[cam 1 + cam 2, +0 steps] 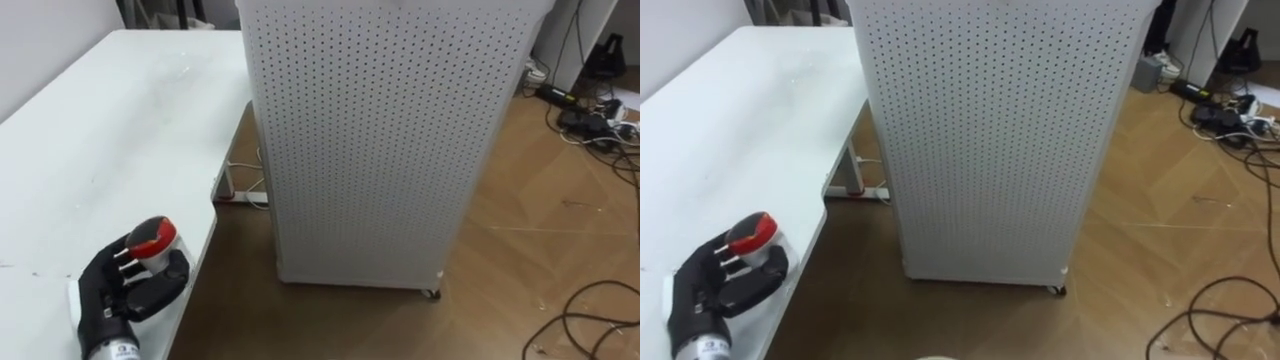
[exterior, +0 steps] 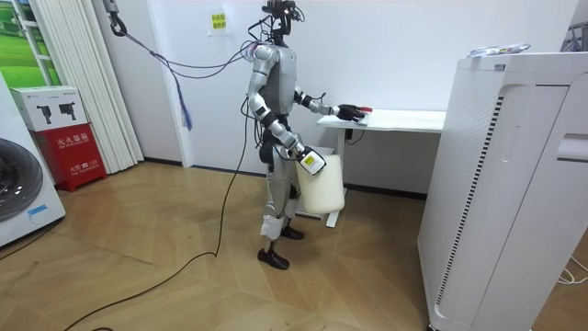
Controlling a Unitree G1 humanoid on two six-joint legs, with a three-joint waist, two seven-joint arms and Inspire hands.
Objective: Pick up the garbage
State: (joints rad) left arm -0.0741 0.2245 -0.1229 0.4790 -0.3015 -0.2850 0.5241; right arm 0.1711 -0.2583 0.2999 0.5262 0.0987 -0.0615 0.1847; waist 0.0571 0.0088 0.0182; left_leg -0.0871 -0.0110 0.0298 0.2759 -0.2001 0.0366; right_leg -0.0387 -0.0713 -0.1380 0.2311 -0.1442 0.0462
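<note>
Room view: robot stands on the wood floor [image 1: 540, 250] at the white table [image 1: 120, 130], near a tall perforated cabinet [image 1: 370, 140]; left hand [image 1: 125, 285] lies on the tabletop, fingers curled round a red-capped bottle [image 1: 153, 237]; right hand [image 2: 310, 163] is holding up a cream bin [image 2: 323, 188].

Silver-grey torso and upper arms, black at the joints, a dark sensor cluster up top for a head. Pale shins, dark feet. Ropes off the shoulders, up and away; dark cable across the floor. In close: left hand [image 1: 128, 283] black with a white back plate, glossy fingers, small silver pins across the back, metal wrist cuff with print. Right hand [image 2: 303, 157] tagged white with a yellow mark.
</note>
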